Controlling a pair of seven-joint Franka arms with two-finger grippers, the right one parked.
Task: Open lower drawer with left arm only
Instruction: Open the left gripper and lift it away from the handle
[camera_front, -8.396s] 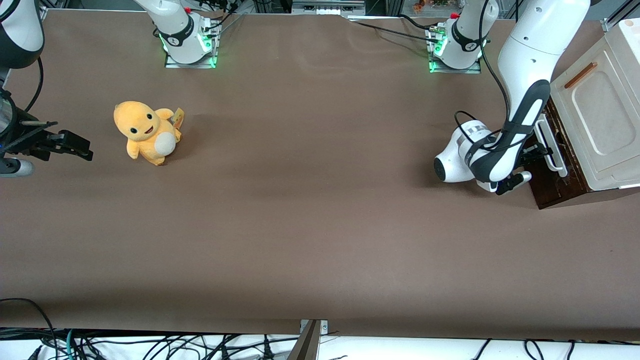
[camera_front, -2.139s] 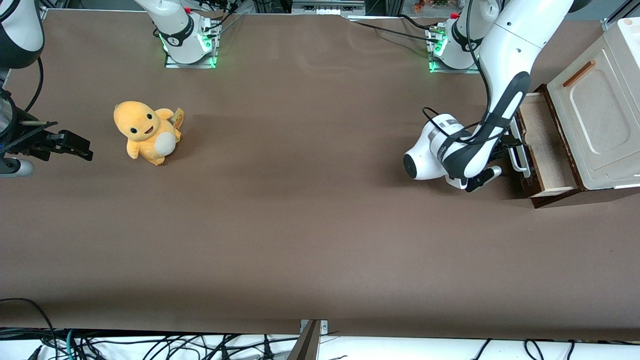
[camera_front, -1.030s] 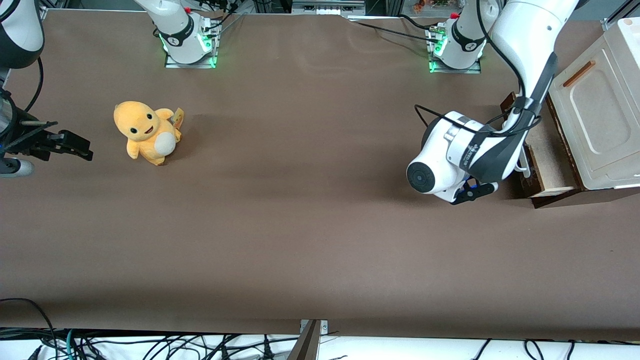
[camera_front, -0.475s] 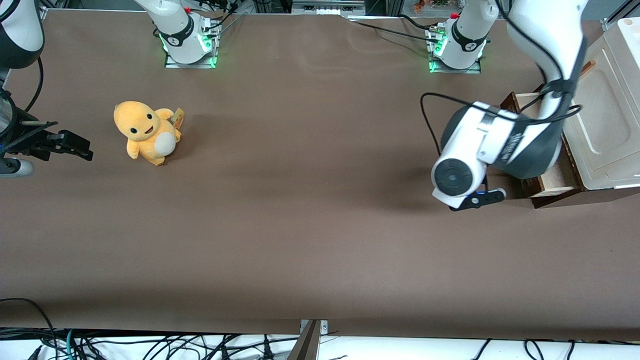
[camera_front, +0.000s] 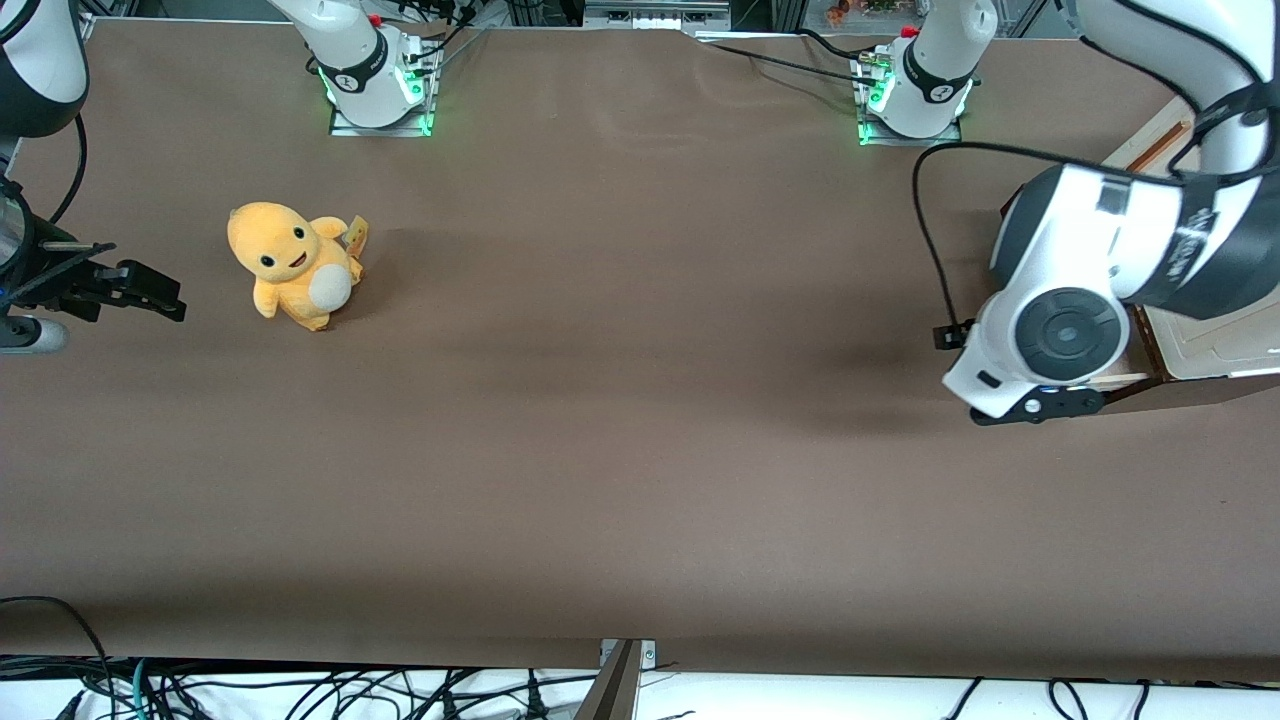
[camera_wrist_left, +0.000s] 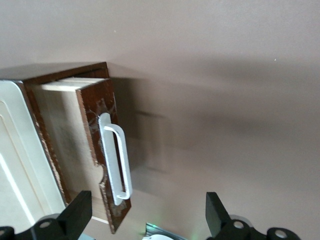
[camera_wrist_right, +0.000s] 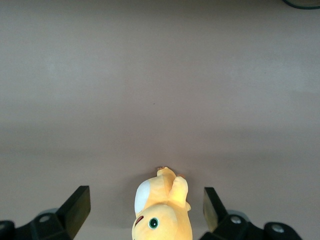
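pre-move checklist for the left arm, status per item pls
1. Lower drawer pulled out, pale tray showing: ok.
2. White handle free, nothing gripping it: ok.
3. Left arm's hand open and empty, raised above the table in front of the drawer: ok.
4. Left arm covers the drawer in the front view; clearance between them: cannot tell.
5. Cream-white panel above the drawer shut: ok.
6. Plush toy toward the parked arm's end, away from the arm: ok.
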